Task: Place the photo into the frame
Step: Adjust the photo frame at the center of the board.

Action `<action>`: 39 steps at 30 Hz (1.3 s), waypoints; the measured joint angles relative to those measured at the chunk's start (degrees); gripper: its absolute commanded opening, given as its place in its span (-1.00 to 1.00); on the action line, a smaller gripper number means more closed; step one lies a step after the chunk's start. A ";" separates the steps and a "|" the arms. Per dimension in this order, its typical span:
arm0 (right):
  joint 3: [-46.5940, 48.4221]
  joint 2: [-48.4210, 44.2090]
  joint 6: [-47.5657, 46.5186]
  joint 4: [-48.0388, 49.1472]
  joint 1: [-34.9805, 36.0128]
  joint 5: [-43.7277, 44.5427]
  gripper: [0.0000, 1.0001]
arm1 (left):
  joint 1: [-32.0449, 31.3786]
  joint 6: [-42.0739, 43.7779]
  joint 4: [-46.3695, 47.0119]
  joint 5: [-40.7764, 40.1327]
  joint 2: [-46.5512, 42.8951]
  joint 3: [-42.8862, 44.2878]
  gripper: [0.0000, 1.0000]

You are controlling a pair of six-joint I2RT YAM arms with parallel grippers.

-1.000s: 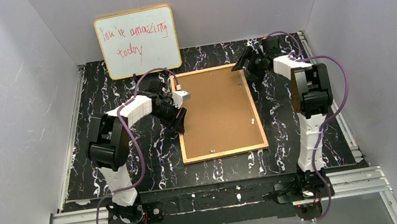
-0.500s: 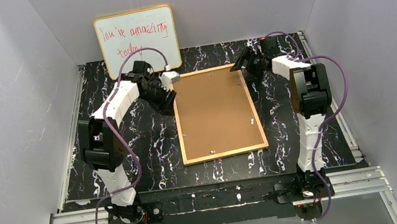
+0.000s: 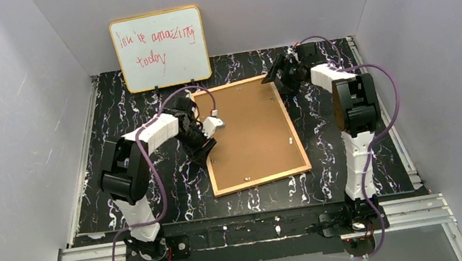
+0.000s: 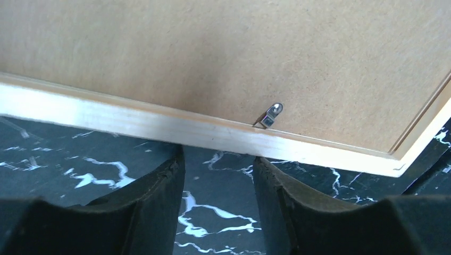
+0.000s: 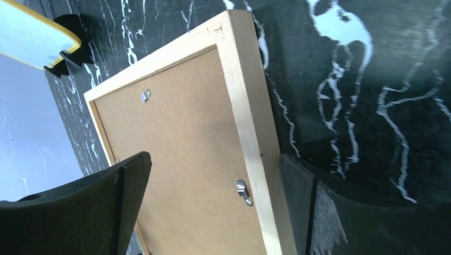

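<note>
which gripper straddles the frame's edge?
The right gripper: it straddles the frame's right rail, one finger over the back, one over the table. The left gripper's fingers both stop short of the frame.

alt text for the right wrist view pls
The frame lies back-up on the black marbled table, brown backing and pale wood rim visible, with the open right gripper straddling one edge near a corner. Two metal clips sit on the backing; a yellow-rimmed whiteboard peeks in at upper left.
</note>
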 measured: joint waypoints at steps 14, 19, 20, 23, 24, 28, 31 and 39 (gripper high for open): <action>9.27 6.29 -2.27 0.11 7.45 -2.05 0.96 | -18.67 -1.73 -7.34 2.73 -1.60 -2.32 0.14; 14.67 8.98 -5.07 -2.38 13.46 -4.11 0.97 | -20.70 0.02 -15.02 10.51 -0.57 0.24 0.39; 15.56 9.18 -6.03 -3.32 14.53 -4.17 0.97 | -20.61 0.22 -16.76 11.74 -0.68 1.18 0.43; 16.65 8.94 -6.93 -7.23 16.06 -5.81 0.97 | -19.28 1.62 -16.00 12.68 -1.40 3.69 0.60; 16.63 8.74 -7.19 -8.83 16.20 -6.14 0.97 | -18.34 1.88 -15.41 12.66 -1.75 4.72 0.62; 14.95 5.73 -7.85 -14.29 13.77 -3.58 0.97 | -12.44 2.32 -15.43 13.25 -3.26 9.77 0.84; 9.57 -1.38 -7.98 -16.04 9.75 0.50 0.97 | -5.29 2.23 -14.93 13.44 -3.67 14.25 0.82; -17.18 -33.00 -6.88 -16.15 1.29 8.46 0.97 | 14.14 -1.84 -8.87 10.60 -0.37 21.03 0.61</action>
